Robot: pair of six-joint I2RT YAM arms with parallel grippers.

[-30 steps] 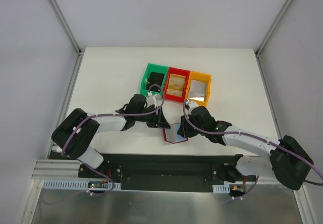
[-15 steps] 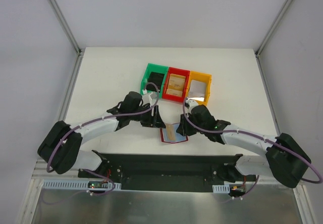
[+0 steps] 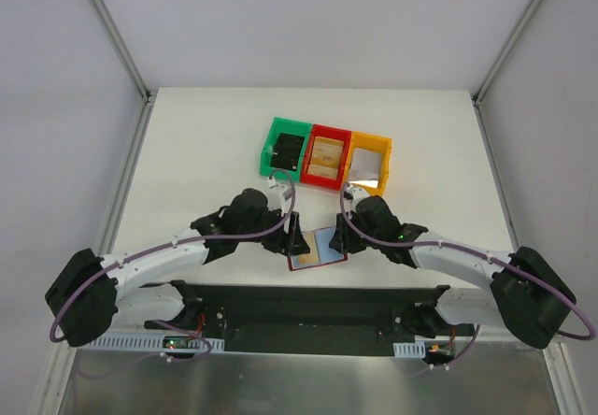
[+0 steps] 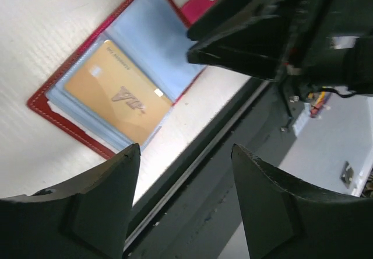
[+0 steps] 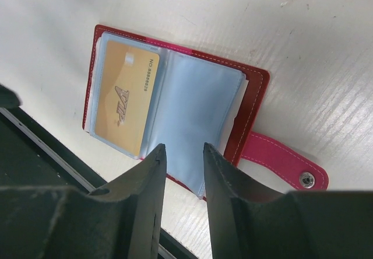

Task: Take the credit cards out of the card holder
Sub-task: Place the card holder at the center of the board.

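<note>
Since a second ago the left gripper [image 4: 185, 154] has risen a little at the left edge of the card holder [image 3: 318, 249], its jaws wide open and holding nothing. The right gripper [image 5: 182, 154] hovers over the holder's right panel, jaws narrowly apart and also empty. The holder lies open on the table [image 3: 206, 135] between them, with a tan card [image 4: 119, 93] in its left sleeve. The step in hand looks like reaching for that card. Next, the left fingers must catch its edge and slide it out.

From above, the card holder [image 3: 318, 250] is partly covered by the left gripper [image 3: 297, 239] and right gripper [image 3: 339, 237], and the small print on its tan card [image 4: 119, 93] blurs beyond reading.
</note>
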